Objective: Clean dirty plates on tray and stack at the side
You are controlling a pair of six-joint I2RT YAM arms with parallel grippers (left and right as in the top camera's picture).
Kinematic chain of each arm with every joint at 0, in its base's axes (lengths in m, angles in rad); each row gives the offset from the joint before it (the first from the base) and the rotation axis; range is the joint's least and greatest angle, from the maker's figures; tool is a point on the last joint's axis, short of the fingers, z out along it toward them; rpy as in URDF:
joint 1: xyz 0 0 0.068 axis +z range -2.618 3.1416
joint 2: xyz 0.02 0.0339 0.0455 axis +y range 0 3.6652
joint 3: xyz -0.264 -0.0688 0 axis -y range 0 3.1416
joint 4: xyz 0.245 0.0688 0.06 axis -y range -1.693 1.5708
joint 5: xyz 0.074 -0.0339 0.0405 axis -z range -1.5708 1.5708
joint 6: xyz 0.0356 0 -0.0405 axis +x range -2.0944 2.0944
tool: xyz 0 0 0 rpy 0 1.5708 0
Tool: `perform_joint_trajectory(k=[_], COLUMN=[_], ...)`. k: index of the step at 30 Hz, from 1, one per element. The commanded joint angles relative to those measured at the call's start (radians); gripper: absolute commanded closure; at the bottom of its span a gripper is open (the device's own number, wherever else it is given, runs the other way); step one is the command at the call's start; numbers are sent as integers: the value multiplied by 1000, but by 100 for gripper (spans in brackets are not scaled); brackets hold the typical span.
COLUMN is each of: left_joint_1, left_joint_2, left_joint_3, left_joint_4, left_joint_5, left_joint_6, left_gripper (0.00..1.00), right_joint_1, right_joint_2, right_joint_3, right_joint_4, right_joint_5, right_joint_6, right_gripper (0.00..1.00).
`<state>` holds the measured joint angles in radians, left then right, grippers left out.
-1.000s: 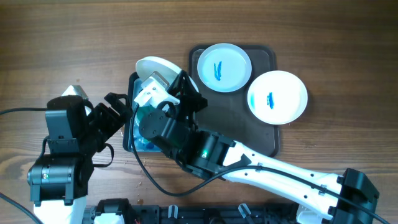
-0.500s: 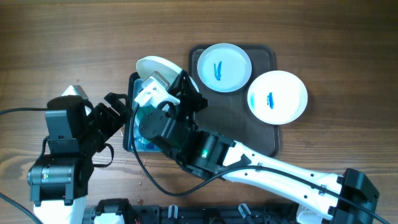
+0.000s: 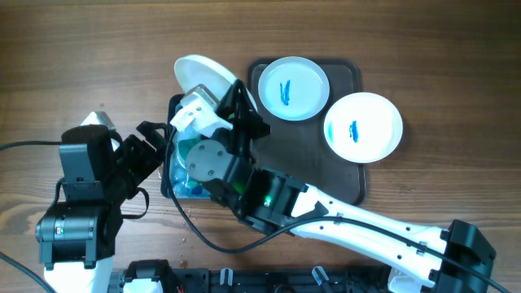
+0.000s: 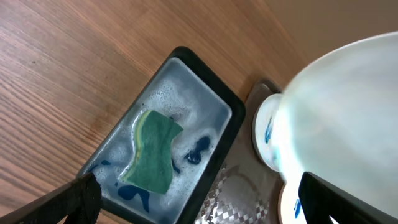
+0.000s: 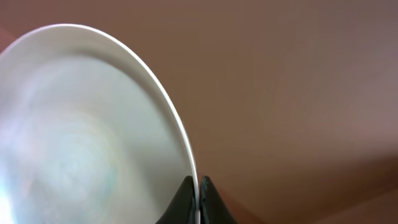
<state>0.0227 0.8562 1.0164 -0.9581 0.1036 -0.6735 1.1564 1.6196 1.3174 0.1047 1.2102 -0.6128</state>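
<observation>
Plate (image 3: 199,75), rim pinched in right gripper (image 5: 198,186), has shifted farther past the far edge of the basin (image 4: 211,81), apparently clean and due for stacking; left gripper (image 4: 199,199) gapes empty beside the basin.

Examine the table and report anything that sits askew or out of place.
The right-hand round white plate overhangs the right edge of the dark brown rectangular tray, lying partly off it instead of fully inside the rim.
</observation>
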Motion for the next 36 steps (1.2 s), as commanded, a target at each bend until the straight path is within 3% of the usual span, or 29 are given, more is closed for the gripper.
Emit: perform_joint_trajectory(k=[1,7,10,13,16,20,23,26,30,36], left_joint_1=[8,8,8,8,8,8,8,8,8,8], left_joint_2=[-5,-5,-5,-5,-5,-5,-5,-5,-5,-5], left_joint_3=[11,11,11,11,11,11,11,11,11,11], left_joint_4=[2,2,2,2,2,2,2,2,2,2], left_joint_5=[8,8,8,8,8,8,8,8,8,8], left_joint_6=[16,16,15,16,16,16,16,15,16,15], left_gripper=[0,0,0,0,0,0,0,0,0,0], right_joint_1=[11,11,5,-31,-100,-252,-410,-556,-797,-1193], right_joint_2=[10,10,10,10,10,10,-6,-48,-154,-271], right_joint_3=[19,17,16,16,17,17,17,18,18,18], right_joint_4=[31,29,-13,-176,-458,-699,-719,-698,-710,-859], right_joint_5=[47,67,96,74,-148,-675,-1131,-1444,-1648,-1633], right_joint_6=[-140,-109,72,326,629,938,1010,1036,1102,1139], right_gripper=[96,96,96,96,96,96,96,96,96,96])
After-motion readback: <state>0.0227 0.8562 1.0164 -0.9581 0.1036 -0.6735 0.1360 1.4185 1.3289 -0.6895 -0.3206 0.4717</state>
